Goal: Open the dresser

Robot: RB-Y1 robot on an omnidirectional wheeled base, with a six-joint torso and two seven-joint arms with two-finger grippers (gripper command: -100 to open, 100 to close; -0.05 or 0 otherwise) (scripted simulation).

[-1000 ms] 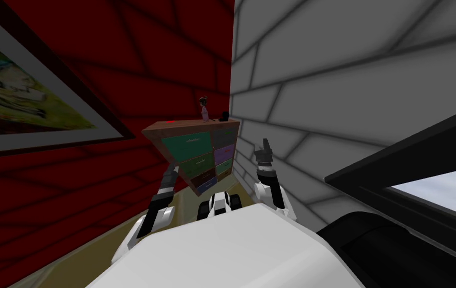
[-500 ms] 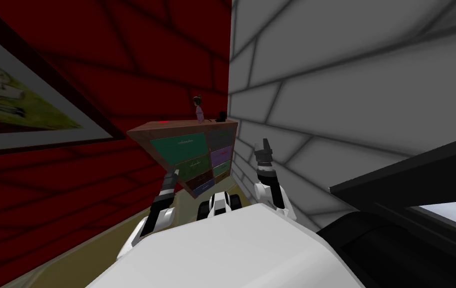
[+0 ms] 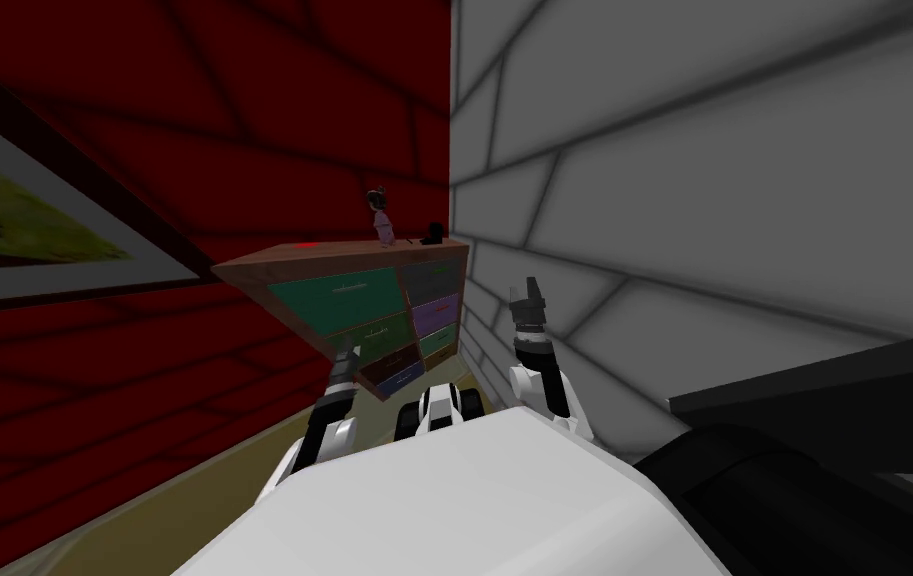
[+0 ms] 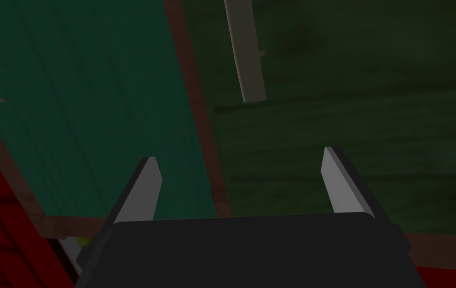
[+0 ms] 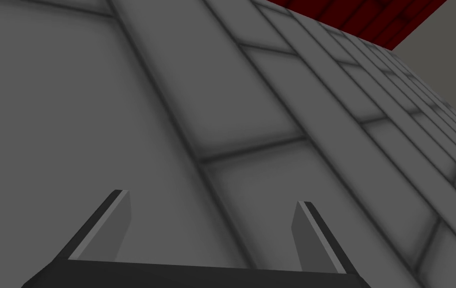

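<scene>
The dresser (image 3: 289, 268) stands in the corner, a brown frame with several coloured drawer fronts. My left gripper (image 3: 347, 358) is raised in front of its lower left drawers. In the left wrist view that gripper (image 4: 238, 155) is open with nothing between its fingers. It faces a dark green drawer front (image 4: 351, 120), short of touching it. That drawer's pale bar handle (image 4: 245, 55) lies beyond the fingertips. A brown divider (image 4: 197, 110) separates it from a teal drawer front (image 4: 82, 110). My right gripper (image 3: 527, 295) is held up beside the grey wall, open (image 5: 211, 198) and empty.
A small figurine (image 3: 380, 218), a dark item (image 3: 433, 234) and a red spot (image 3: 306, 243) sit on the dresser top. The red wall (image 3: 194, 120) carries a framed picture (image 3: 44, 230). The grey wall (image 3: 704, 180) runs close on the right, with a dark window frame there.
I have moved nearer and turned, so the dresser shows larger and further left. My left arm has reached forward to the lower drawers. Both grippers stay open.
</scene>
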